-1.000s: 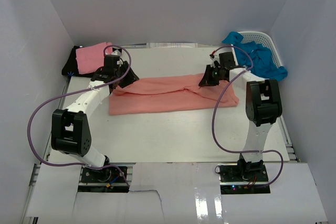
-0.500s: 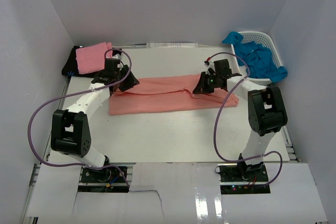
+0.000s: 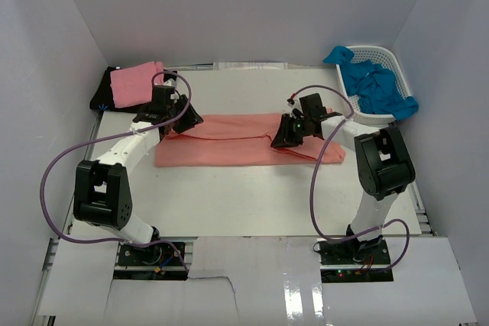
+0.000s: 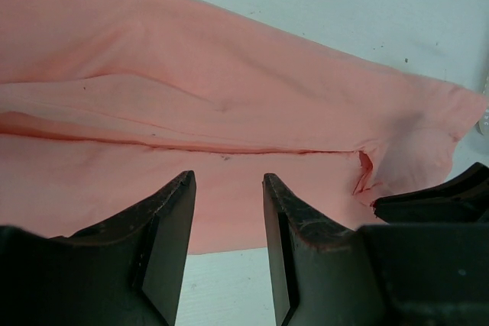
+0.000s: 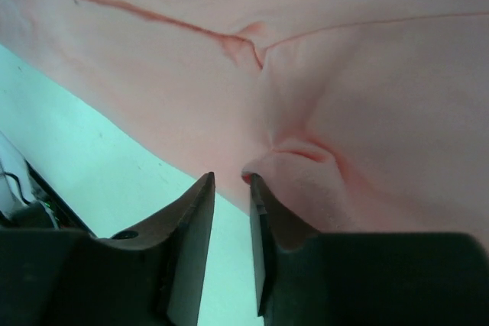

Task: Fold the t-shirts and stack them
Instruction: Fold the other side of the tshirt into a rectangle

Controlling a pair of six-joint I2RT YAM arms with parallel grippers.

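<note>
A large salmon t-shirt [image 3: 221,143] lies folded into a long band across the middle of the table [image 3: 244,196]. My left gripper [image 3: 186,121] hovers at the band's left end, open, with nothing between its fingers [image 4: 228,181]. My right gripper [image 3: 279,139] sits low over the right half of the band. Its jaws [image 5: 231,179] stand narrowly open, and a raised pucker of salmon cloth [image 5: 298,162] rests against the right fingertip. A folded pink t-shirt [image 3: 136,84] lies on a black one [image 3: 102,97] at the back left. Bright blue t-shirts [image 3: 378,85] fill the basket.
The white lattice basket [image 3: 382,54] stands at the back right corner, with blue cloth spilling over its rim. White walls close in the table on three sides. Purple cables loop from both arms.
My right gripper has moved left and nearer along the salmon shirt, and its jaws have parted slightly. The shirt's near left corner has shifted a little left. The left gripper has stayed in place.
</note>
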